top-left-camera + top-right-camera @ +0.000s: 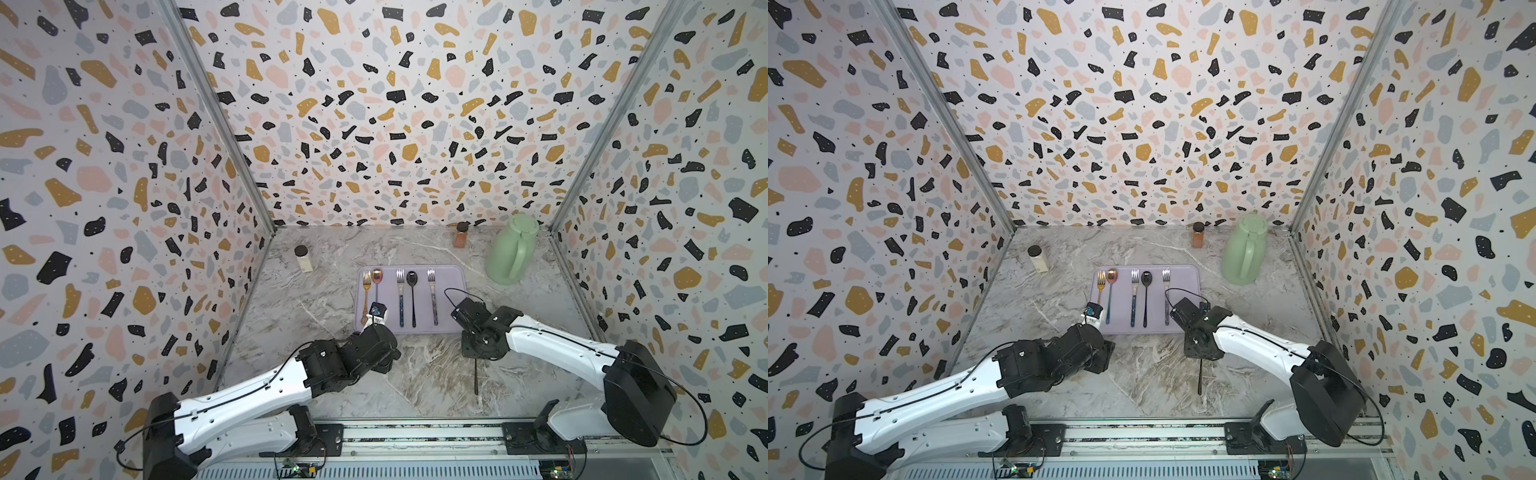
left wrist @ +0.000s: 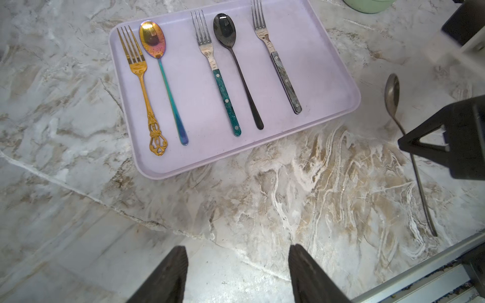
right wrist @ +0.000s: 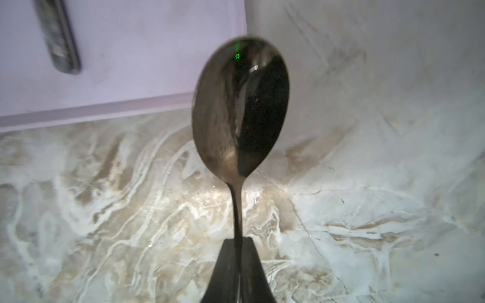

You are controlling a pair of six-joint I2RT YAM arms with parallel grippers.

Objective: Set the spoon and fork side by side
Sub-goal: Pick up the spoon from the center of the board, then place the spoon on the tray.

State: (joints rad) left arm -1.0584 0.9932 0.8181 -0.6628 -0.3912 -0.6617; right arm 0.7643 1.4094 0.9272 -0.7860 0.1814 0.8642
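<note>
A dark metal spoon (image 3: 240, 105) lies low over the marble table just off the near right corner of the lilac tray (image 1: 453, 276). My right gripper (image 3: 237, 240) is shut on the spoon's neck, just behind the bowl. The long handle (image 1: 476, 378) sticks out toward the front edge in both top views. The grey-handled fork (image 1: 433, 299) lies alone at the tray's right side, prongs toward the back. My left gripper (image 2: 237, 249) hangs open and empty over bare table near the tray's near left corner.
On the tray also lie a gold fork (image 2: 139, 78) beside a rainbow spoon (image 2: 157, 52), and a teal-handled fork (image 2: 220, 78) beside a black spoon (image 2: 231, 52). A green jug (image 1: 511, 249) and two small jars (image 1: 303, 257) (image 1: 460, 235) stand at the back.
</note>
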